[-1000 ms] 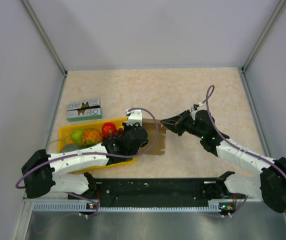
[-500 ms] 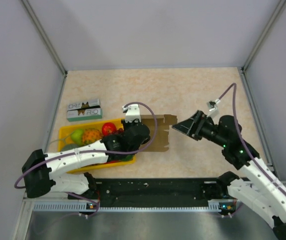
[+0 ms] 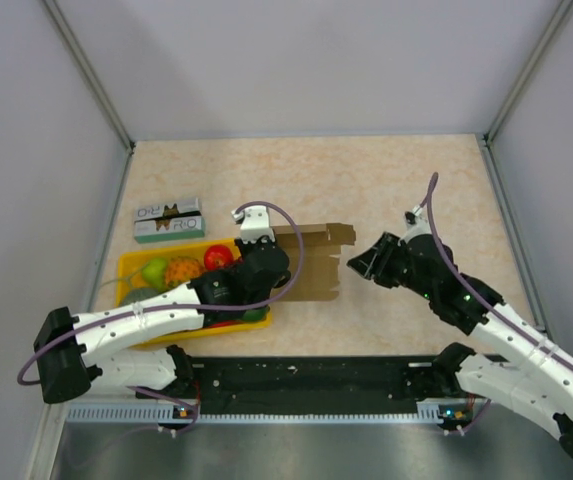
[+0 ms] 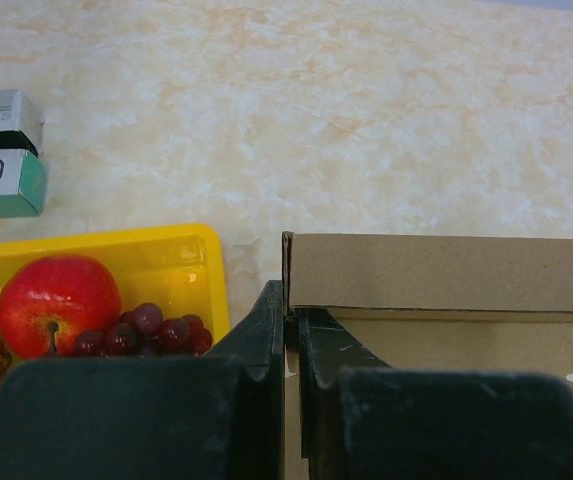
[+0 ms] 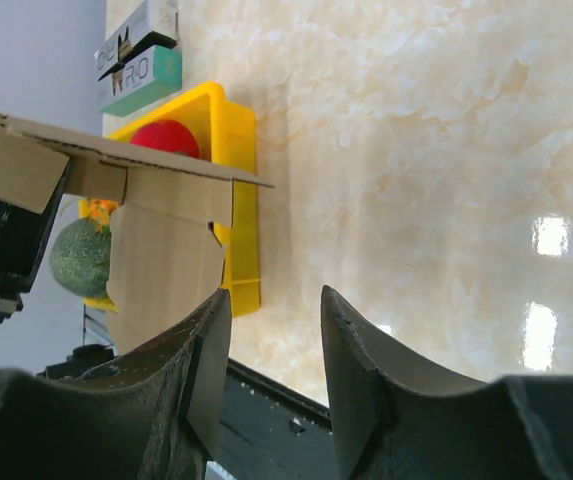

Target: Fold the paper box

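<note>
A green-and-white carton (image 3: 169, 220) lies near the table's (image 3: 366, 180) left edge, with a yellow tray (image 3: 126, 268) just nearer the arms. The left arm (image 3: 136, 322) stretches high over the tray, and the left gripper (image 4: 288, 315) is clamped on the left edge of the partly folded paper box (image 3: 316, 268), which is held up in the air just right of the tray. Bare table spreads behind. The right gripper (image 3: 359, 262), its jaws apart and empty, faces the box's right edge.

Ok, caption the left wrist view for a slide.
Left gripper pinching the paper box by its edge, yellow tray alongside.
</note>
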Controlling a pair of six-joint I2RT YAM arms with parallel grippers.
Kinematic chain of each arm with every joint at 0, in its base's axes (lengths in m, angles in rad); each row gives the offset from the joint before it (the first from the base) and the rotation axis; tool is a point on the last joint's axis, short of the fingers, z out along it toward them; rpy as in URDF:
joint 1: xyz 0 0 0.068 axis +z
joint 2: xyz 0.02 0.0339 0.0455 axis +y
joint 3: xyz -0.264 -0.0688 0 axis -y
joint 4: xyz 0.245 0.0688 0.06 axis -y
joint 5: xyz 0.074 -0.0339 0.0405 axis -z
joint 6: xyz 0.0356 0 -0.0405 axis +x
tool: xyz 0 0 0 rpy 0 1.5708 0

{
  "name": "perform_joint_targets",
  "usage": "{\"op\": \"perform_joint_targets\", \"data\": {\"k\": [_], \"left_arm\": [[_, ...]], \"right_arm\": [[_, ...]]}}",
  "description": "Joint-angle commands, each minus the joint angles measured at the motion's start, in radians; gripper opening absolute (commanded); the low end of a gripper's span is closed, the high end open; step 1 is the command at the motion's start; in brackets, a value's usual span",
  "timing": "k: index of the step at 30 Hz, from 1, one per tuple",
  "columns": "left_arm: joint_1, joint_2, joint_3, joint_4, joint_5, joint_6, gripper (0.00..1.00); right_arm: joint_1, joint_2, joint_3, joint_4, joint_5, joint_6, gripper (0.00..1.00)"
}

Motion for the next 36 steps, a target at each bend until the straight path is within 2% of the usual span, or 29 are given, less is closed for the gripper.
{"op": "perform_joint_targets", "data": {"k": [1,7,15,18,20,24,26,27,36], "left_arm": [[-0.002,-0.004,-0.001,0.039,-0.005,0.003,0.0],[-0.003,0.001,0.0,0.039,-0.006,0.004,0.0],[-0.002,0.016,0.002,0.045,-0.017,0.021,0.0],[-0.003,0.025,0.008,0.047,-0.023,0.029,0.0],[-0.005,0.037,0.013,0.045,-0.025,0.034,0.0],[-0.003,0.054,0.017,0.045,-0.025,0.038,0.0],[-0.005,0.063,0.022,0.045,-0.025,0.044,0.0],[-0.005,0.069,0.024,0.042,-0.023,0.049,0.0],[-0.006,0.114,0.066,0.001,-0.006,0.021,0.0]], "right_arm": [[0.032,0.045,0.014,0.133,0.091,0.005,0.41],[0.046,0.114,0.017,0.22,0.108,0.01,0.4],[0.07,0.22,0.06,0.267,0.144,0.01,0.29],[0.075,0.246,0.075,0.26,0.157,0.01,0.23],[0.082,0.263,0.078,0.267,0.161,0.004,0.14],[0.113,0.292,0.104,0.256,0.197,-0.034,0.1],[0.124,0.315,0.123,0.239,0.221,-0.057,0.01],[0.147,0.324,0.15,0.213,0.255,-0.086,0.0],[0.288,0.462,0.29,0.09,0.441,-0.26,0.0]]}}
